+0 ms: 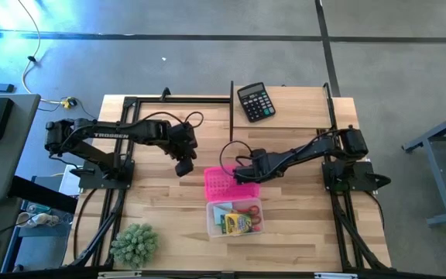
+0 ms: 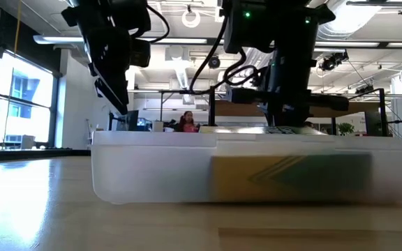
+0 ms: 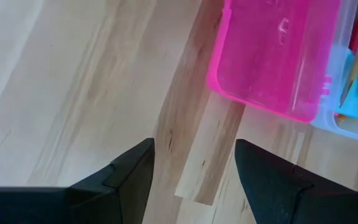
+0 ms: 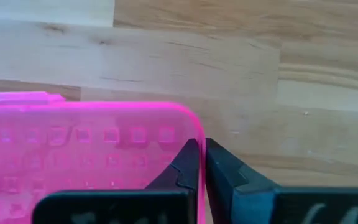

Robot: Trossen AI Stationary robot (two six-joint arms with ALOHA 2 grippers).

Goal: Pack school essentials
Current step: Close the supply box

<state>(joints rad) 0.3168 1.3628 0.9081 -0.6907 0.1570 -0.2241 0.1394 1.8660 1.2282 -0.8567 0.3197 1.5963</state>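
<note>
- One green spiky plant [image 1: 135, 244] stands near the front left corner of the worktop [image 1: 169, 201], well apart from everything else.
- One clear box [image 1: 235, 218] lies near the front edge, about the middle of the worktop. Inside it there are the school essentials: a crayon pack [image 1: 237, 225] and red-handled scissors [image 1: 252, 212] are seen; the other small things I cannot count.
- The pink lid [image 1: 224, 184] of the box is open and lies flat just behind the box, joined to it along one edge.
- The right gripper [image 4: 202, 163] is clenched on the right rim of the pink lid; its two fingers [image 4: 229, 171] pinch the thin pink edge between them.
- The left gripper [image 3: 194, 165] hangs above bare wood just left of the lid, not touching it. Its fingers stand apart and hold nothing.
- Free wood is to the left of the box, between it and the plant, and also to the right of the box up to the right edge.
- One black calculator [image 1: 255, 101] lies at the back edge, near the middle, well apart from the lid.
</note>
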